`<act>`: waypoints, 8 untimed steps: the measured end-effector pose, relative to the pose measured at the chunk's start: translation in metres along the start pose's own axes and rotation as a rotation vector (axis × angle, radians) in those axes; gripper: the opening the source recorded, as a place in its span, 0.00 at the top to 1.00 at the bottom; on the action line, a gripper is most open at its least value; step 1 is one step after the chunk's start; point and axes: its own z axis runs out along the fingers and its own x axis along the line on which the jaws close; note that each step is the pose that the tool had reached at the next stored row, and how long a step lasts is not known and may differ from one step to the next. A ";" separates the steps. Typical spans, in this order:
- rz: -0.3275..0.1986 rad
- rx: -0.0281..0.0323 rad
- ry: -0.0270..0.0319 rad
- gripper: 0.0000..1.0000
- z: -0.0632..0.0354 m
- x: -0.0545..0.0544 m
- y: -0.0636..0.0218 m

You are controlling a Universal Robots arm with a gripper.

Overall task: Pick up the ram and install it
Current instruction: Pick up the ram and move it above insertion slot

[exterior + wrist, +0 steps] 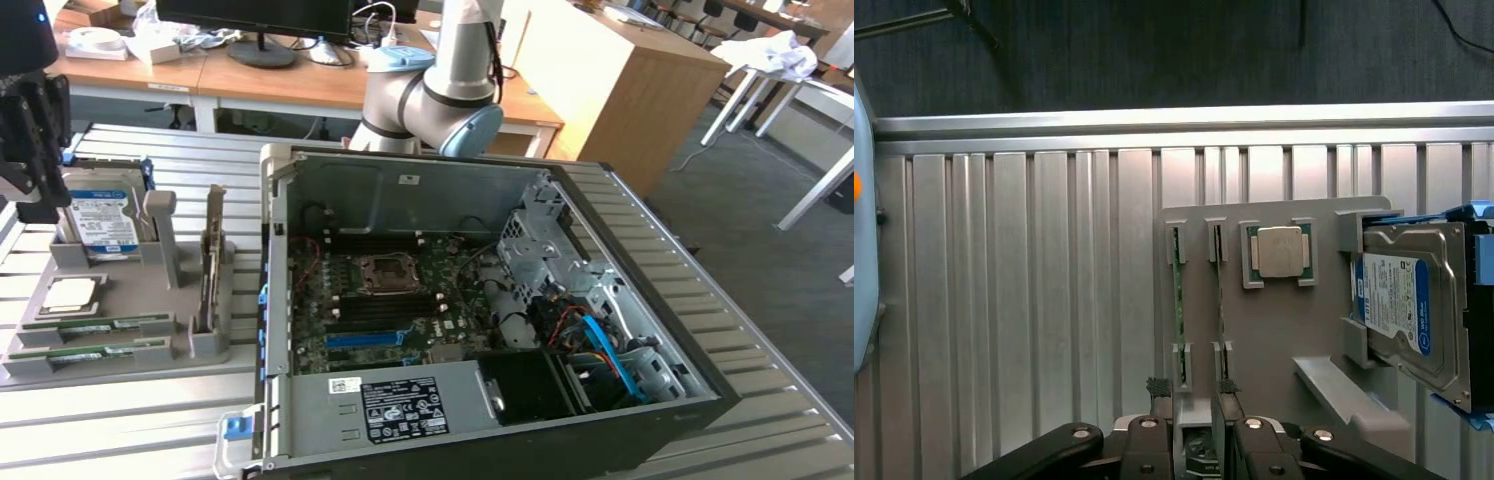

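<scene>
Pincer point(1193, 390), jaws apart and empty, hangs over the grey tray point(1274, 340) holding two ram sticks point(1177, 290), beside the open computer case point(400, 190).

Holder point(127, 295) carries two ram sticks point(100, 323) nearest the camera, CPU point(70, 293) behind, drive point(103, 222) rearmost, card point(214, 250) seemingly upright; case point(400, 190) on the exterior view's right

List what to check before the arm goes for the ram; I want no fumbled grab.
1. Gripper open: ok.
2. Gripper empty: ok.
3. Two ram sticks seated in the gray tray: ok.
4. Gripper touching a stick: not ok; it hangs above the tray.
5. Computer case open, motherboard exposed: ok.
6. Memory slots free: cannot tell.
</scene>
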 end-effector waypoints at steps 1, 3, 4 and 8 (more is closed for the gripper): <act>0.000 0.0003 -0.0001 0.70 0.0011 0.000 0.0000; 0.000 0.0014 -0.0006 0.70 0.0041 0.000 0.0000; 0.000 0.0016 -0.0006 0.70 0.0055 0.000 0.0000; 0.000 0.0019 -0.0015 0.70 0.0067 0.000 0.0001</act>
